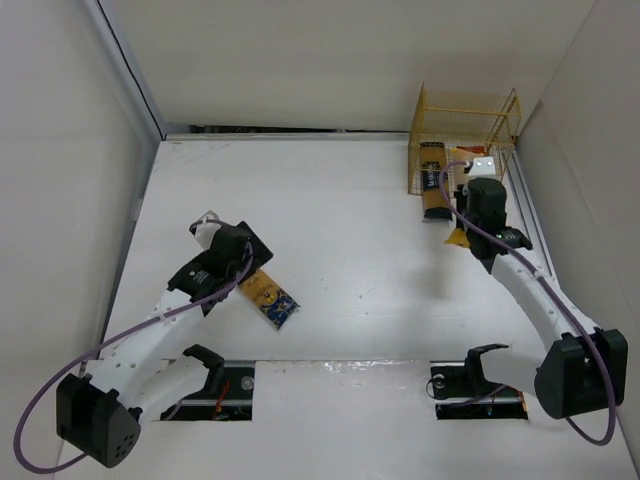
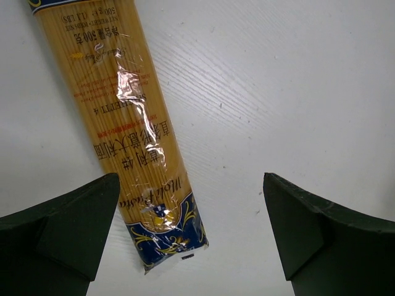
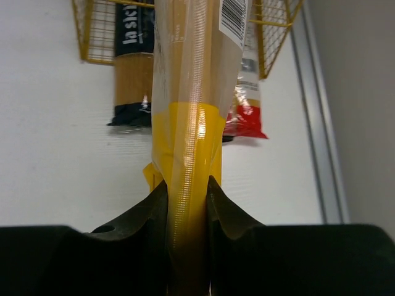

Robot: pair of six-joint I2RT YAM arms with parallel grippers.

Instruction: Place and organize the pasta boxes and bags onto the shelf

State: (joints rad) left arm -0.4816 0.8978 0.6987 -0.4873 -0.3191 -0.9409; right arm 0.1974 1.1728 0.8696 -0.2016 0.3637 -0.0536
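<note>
A small yellow-gold wire shelf (image 1: 465, 125) stands in the upper right of the overhead view, on a white table (image 1: 350, 200). A dark-blue-and-tan pack (image 1: 434, 185) lies in it lengthwise, its dark near end poking out of the open front onto the table. In the right wrist view a red clear-windowed pack (image 3: 248, 114) lies just to its right, red end also sticking out.

The right gripper (image 3: 187, 203) sits just in front of the shelf, fingers pressed tight on a yellow bag (image 3: 188, 92) – clear film over pale pasta, with a yellow band and a barcode label. The bag stands on edge and runs toward the shelf; whether its far end is inside cannot be told.

At centre left of the overhead view a smaller tan blue-ended bag (image 2: 120, 123) of spaghetti lies flat on the table. The left gripper (image 2: 191, 228) hovers over it – fingers spread wide, holding nothing.
</note>
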